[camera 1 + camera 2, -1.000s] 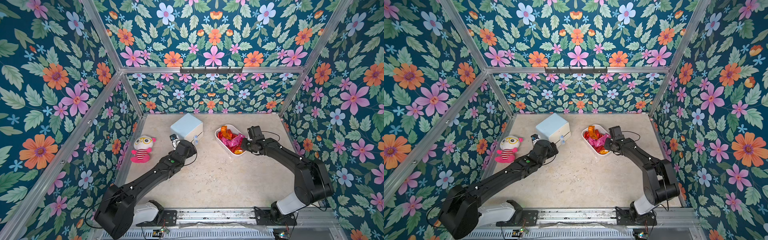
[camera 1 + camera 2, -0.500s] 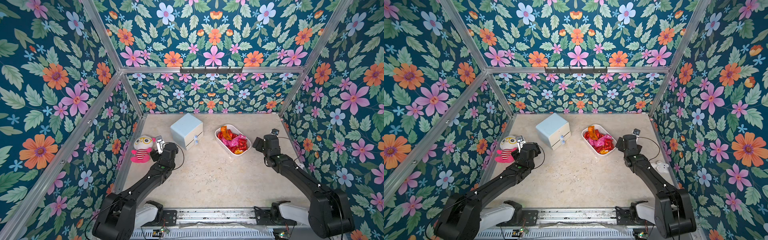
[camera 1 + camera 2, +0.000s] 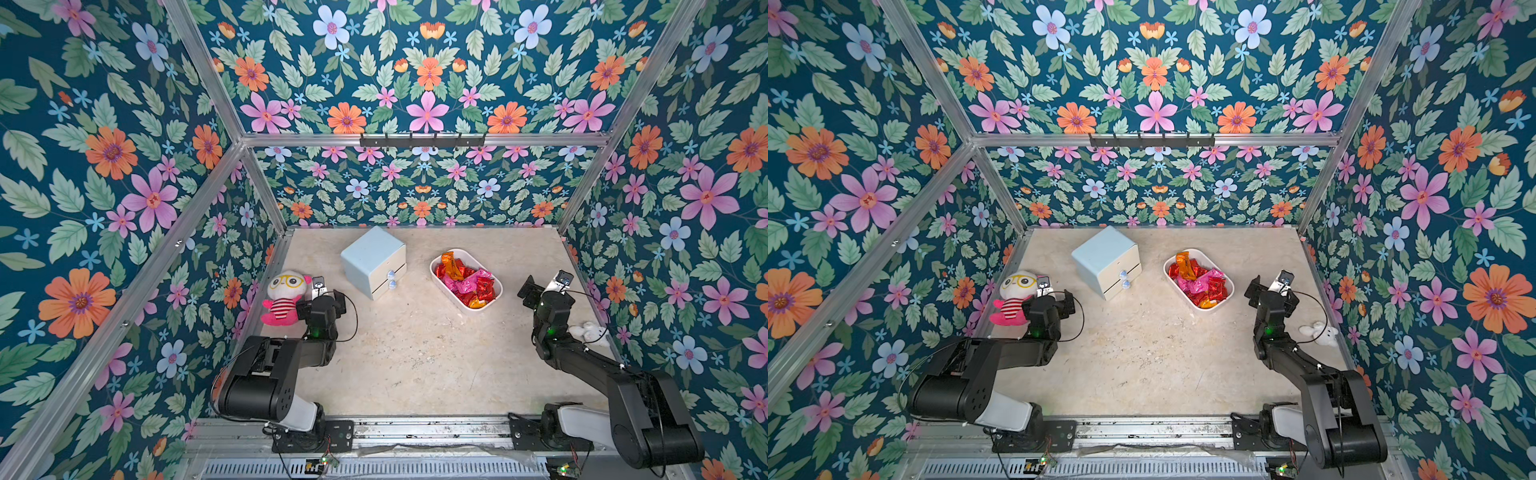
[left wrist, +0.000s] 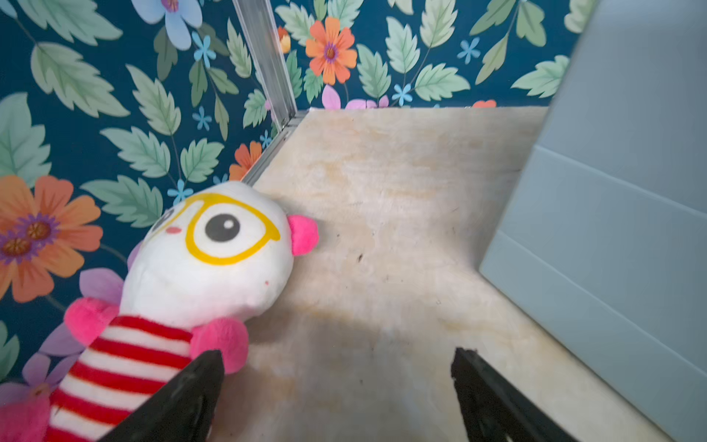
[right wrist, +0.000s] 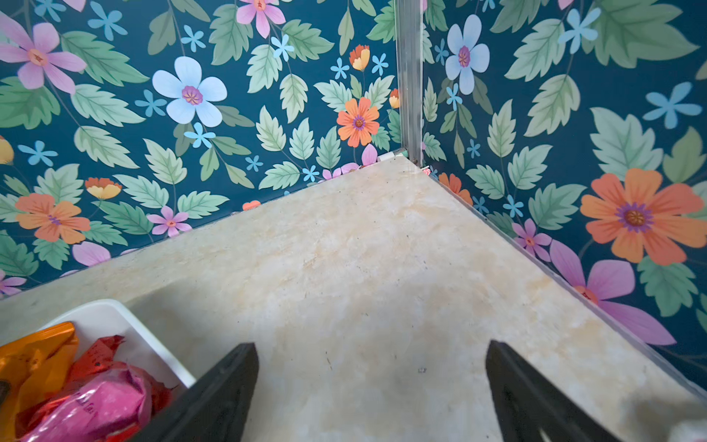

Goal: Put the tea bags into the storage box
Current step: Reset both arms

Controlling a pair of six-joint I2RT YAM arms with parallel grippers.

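The storage box is a white oblong tub at the back right of the table. Red, orange and pink foil tea bags lie piled inside it; every tea bag I see is in the box. My right gripper stands open and empty over bare table to the right of the box. In the right wrist view, the box rim and tea bags show beside one finger. My left gripper is open and empty at the left.
A pale blue drawer cabinet stands at the back centre. A plush doll in a red striped shirt lies against the left wall, beside and below my left gripper's finger. A small white plush lies by the right wall. Floral walls enclose the table.
My right gripper opened over the box and drew back to the right of it. My left arm pulled back from the cabinet to beside the plush doll.
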